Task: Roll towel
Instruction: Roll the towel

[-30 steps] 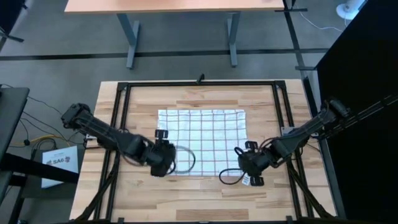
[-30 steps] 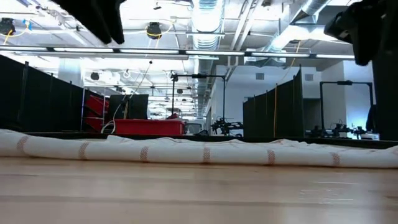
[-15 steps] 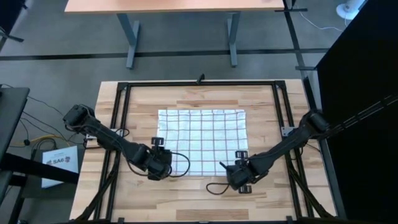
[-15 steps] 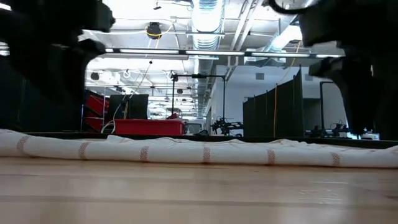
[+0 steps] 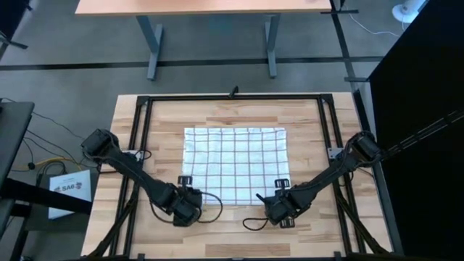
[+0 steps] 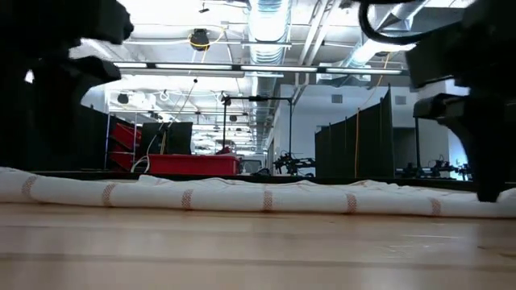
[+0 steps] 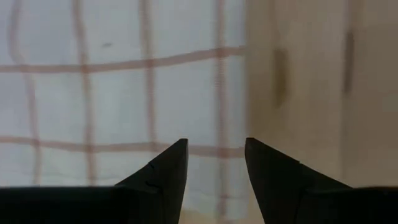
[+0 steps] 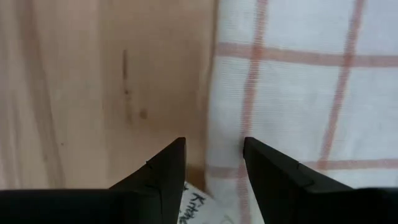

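The towel [image 5: 235, 165], white with thin reddish-brown grid lines, lies spread flat on the wooden table. Its near edge shows as a low white band in the low view [image 6: 258, 197]. My left gripper [image 5: 187, 206] is open over the towel's near left corner; in its wrist view [image 7: 214, 152] the fingers straddle the towel's near edge [image 7: 244, 93]. My right gripper [image 5: 281, 208] is open over the near right corner [image 8: 212, 152], straddling the near edge [image 8: 212, 93], with the white tag [image 8: 194, 208] just below the fingers. My left gripper points down over the towel's near left corner; its fingertips are above the cloth, not touching it. My right gripper points down over the near right corner, one finger [image 6: 488, 181] reaching to towel level; I cannot tell whether it touches.
A black metal frame [image 5: 145, 109] runs around the tabletop. Bare wood [image 5: 232, 228] lies between the towel's near edge and the table's near edge. Loose cables trail from both grippers [image 5: 210, 206]. Another table [image 5: 210, 7] stands beyond the far edge.
Both grippers have gone toward the table's near edge and down. The left has moved off the towel's near left part to its corner; the right has moved slightly toward the table's left, to the near right corner. The towel has stayed flat.
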`<state>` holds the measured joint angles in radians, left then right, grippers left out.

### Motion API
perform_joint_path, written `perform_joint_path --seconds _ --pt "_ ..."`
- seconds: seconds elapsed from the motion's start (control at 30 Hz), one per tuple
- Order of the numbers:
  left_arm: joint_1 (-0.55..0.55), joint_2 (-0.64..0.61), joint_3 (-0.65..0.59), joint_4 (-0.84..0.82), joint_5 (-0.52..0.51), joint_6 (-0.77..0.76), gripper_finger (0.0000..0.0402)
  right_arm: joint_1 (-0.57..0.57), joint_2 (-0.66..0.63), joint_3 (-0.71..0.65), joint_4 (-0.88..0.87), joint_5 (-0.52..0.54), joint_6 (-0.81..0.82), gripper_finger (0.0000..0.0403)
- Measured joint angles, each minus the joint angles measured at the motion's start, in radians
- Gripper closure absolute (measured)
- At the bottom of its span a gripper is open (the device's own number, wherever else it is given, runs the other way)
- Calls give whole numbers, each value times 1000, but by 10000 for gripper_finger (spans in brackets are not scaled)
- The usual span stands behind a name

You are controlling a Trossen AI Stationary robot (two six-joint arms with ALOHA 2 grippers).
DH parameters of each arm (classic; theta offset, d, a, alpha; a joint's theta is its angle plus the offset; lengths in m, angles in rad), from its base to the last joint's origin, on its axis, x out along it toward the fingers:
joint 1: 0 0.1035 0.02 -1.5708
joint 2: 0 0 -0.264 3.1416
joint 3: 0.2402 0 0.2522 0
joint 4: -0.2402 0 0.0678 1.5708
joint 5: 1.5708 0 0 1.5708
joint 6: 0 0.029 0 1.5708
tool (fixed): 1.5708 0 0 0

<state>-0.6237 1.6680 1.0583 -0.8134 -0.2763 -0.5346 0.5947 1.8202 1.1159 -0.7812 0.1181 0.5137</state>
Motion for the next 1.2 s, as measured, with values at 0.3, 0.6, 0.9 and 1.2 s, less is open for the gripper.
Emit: perform_joint_path --seconds 0.3,0.6,0.9,1.2 --pt "-11 155 24 -8 0 -40 255 1 -7 -75 99 -32 14 253" --pt "-20 192 22 -2 -58 -114 255 -2 -7 -113 127 -31 75 253" --pt "-26 199 21 6 -99 -171 364 3 -7 -124 143 -19 113 314" --pt "-59 194 20 15 -118 -251 401 22 -6 -127 144 -33 152 401"
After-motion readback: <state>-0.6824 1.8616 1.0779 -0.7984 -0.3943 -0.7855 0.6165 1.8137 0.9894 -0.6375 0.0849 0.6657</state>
